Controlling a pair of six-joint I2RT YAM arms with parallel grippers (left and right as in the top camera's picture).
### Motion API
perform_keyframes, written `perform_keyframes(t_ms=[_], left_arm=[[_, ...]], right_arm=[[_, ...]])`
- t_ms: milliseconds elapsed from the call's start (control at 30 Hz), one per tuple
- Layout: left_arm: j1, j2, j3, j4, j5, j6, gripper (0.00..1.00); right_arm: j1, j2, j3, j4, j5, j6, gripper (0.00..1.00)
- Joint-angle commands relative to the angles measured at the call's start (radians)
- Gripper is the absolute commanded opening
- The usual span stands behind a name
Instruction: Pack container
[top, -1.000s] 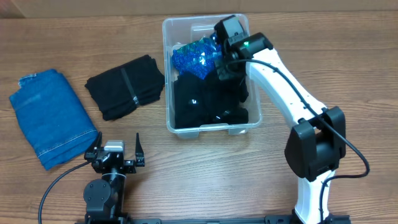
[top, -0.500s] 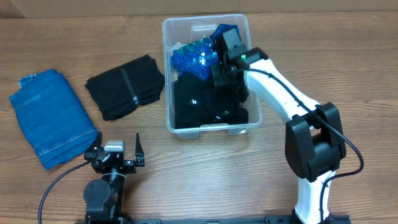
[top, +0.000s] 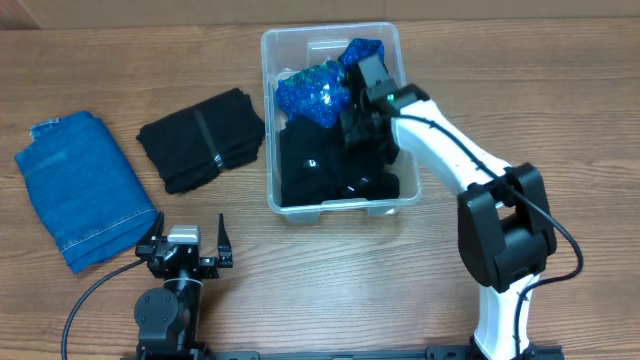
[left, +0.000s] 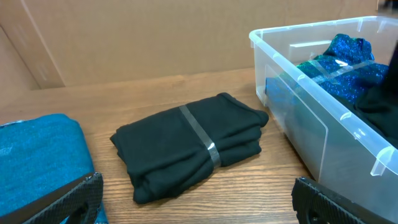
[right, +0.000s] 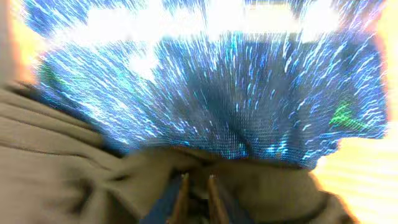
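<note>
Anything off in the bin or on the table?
Only the sparkly blue garment: it's bunched up rather than folded, heaped at the far end of the container against the black clothes. Nothing spilled or damaged that I can see.

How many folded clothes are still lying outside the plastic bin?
2. Folded blue jeans lie at the far left, and a black bundle lies between them and the bin. Nothing seems hidden outside it.

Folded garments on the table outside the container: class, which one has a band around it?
The black garment, between the blue denim one and the container; a clear band crosses its middle, the denim has none.
</note>
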Motion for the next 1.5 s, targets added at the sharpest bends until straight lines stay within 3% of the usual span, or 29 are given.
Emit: perform_keyframes(t_ms=[0, 200, 267, 333, 367, 600, 1033, 1267, 1467], left_arm=[[-0.004, 0.002, -0.005, 0.002, -0.006, 0.023, 1.00], [-0.004, 0.002, -0.005, 0.002, -0.006, 0.023, 1.00], [-0.004, 0.002, -0.005, 0.002, -0.006, 0.023, 1.00], [-0.004, 0.002, -0.005, 0.002, -0.006, 0.023, 1.00], [-0.004, 0.002, -0.005, 0.002, -0.006, 0.023, 1.00], [-0.004, 0.002, -0.005, 0.002, -0.006, 0.023, 1.00], [-0.004, 0.002, -0.005, 0.062, -0.023, 0.048, 1.00], [-0.004, 0.002, 0.005, 0.126, 0.205, 0.048, 1.00], [-0.003, 0.056, 0.309, -0.192, 0.075, 0.056, 1.00]], right_arm=[[-0.007, -0.158, 0.163, -0.074, 0.009, 0.003, 0.20], [-0.112, -0.293, 0.232, -0.219, 0.162, 0.003, 0.40], [-0.182, -0.320, 0.232, -0.272, 0.164, 0.006, 0.59], [-0.276, -0.327, 0.232, -0.327, 0.161, 0.030, 0.94], [-0.324, -0.326, 0.230, -0.353, 0.161, 0.030, 1.00], [-0.511, -0.320, 0.225, -0.415, 0.140, 0.030, 1.00], [-0.531, -0.320, 0.225, -0.415, 0.138, 0.029, 1.00], [-0.531, -0.320, 0.225, -0.414, 0.138, 0.029, 1.00], [-0.531, -0.320, 0.225, -0.415, 0.138, 0.029, 1.00]])
